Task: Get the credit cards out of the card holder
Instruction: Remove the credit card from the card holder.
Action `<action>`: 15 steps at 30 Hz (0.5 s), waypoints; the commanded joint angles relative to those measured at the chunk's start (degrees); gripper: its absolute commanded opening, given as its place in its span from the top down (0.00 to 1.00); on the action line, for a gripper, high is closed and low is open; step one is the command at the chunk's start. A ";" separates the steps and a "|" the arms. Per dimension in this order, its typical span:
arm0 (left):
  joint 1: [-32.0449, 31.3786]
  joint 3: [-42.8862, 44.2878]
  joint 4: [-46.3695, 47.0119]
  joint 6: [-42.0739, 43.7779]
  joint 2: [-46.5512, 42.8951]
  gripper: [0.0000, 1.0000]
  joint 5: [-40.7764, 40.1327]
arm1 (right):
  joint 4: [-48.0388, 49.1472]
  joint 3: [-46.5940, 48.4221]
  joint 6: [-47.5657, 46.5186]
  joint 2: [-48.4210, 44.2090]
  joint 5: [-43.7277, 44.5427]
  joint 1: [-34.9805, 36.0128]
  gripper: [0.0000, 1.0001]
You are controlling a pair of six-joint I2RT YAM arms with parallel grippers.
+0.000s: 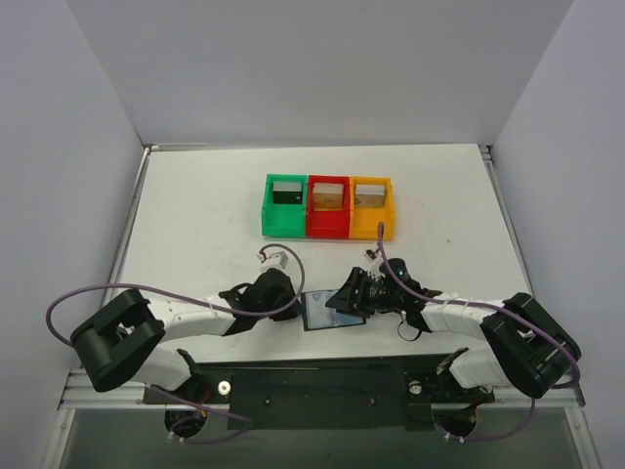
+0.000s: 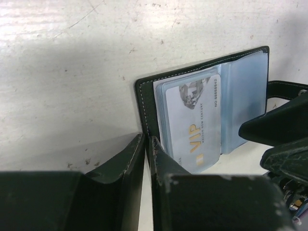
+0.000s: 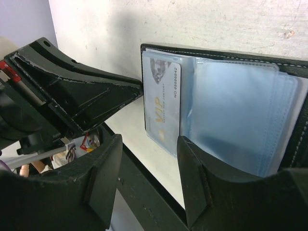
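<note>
Left pincer (image 2: pixel 147 139) a slit, right pincer (image 3: pixel 150 139) part open; we read "VIP" on card (image 2: pixel 192 120); open card holder (image 2: pixel 144 101) lies lengthwise along table's (image 1: pixel 195 195) near edge.

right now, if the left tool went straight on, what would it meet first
Probably the card holder, its dark edge right at the left tool; the VIP card lies just beside. Depth is unclear.

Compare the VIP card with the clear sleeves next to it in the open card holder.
The VIP card is opaque, pale and printed with gold lettering; the clear sleeves are see-through, bluish and blank. The VIP card is one flat piece; the clear sleeves are several stacked, slightly bulging layers. Both lie inside the open black card holder, and neither is lifted out.
</note>
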 commanded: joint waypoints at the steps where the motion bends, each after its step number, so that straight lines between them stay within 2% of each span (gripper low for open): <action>1: 0.31 2.61 -1.41 2.46 3.01 0.80 0.70 | -0.52 2.17 -1.62 -1.32 0.28 0.44 0.55; 7: 0.22 4.98 -4.65 3.52 5.39 0.76 -0.35 | -1.57 2.34 -2.24 -1.32 0.81 0.53 0.56; 15: -0.04 7.10 -8.96 3.52 8.91 0.81 -1.32 | -2.98 2.17 -2.77 -1.93 1.95 0.62 0.56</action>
